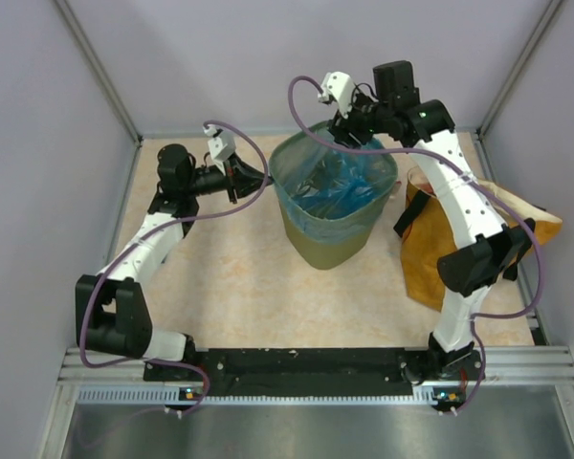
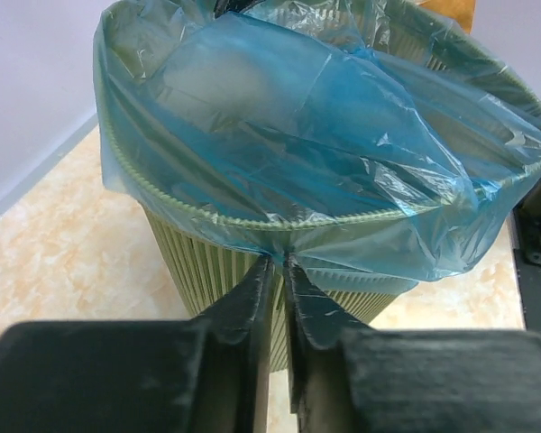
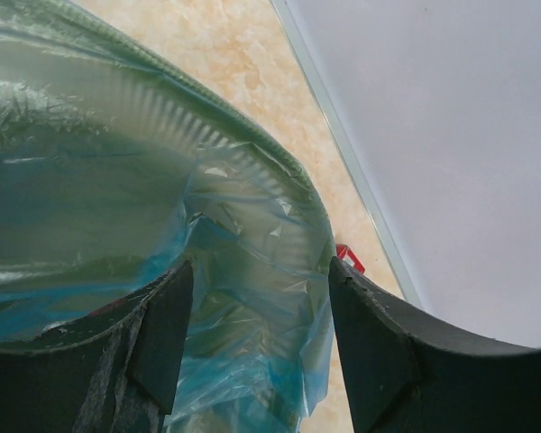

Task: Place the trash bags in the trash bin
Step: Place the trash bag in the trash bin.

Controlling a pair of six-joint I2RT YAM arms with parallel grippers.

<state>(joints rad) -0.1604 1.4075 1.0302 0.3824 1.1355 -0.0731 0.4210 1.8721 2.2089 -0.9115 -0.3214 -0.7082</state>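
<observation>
Toward the back of the pale marbled desk (image 1: 239,287): an olive-green wire-mesh trash bin (image 1: 330,244), rounded-square at the rim, narrower at the base, upright.

Inside it and folded out over the rim: a thin, translucent light-blue plastic trash bag (image 2: 298,135), crinkled, with its hem a short way down the outside of the mesh.

Left tool (image 2: 278,263) against the bin's left side, just under the rim. Clenched on the hem of the blue film, black fingers almost together with only a sliver between, film puckered at the tips.

Right tool (image 3: 259,269) at the far edge of the rim. Released, with fingers (image 3: 162,343) wide apart and loose blue film in the gap, nothing clamped.

Right of the bin, partly behind the right arm: a mustard-orange sack (image 1: 426,258) with black handles, lying on the desk. Close to the bin; touching or not, cannot tell.

In the right wrist view, beyond the finger on the right: a small red corner (image 3: 347,257) down on the desk near the wall. Too little visible to name.
</observation>
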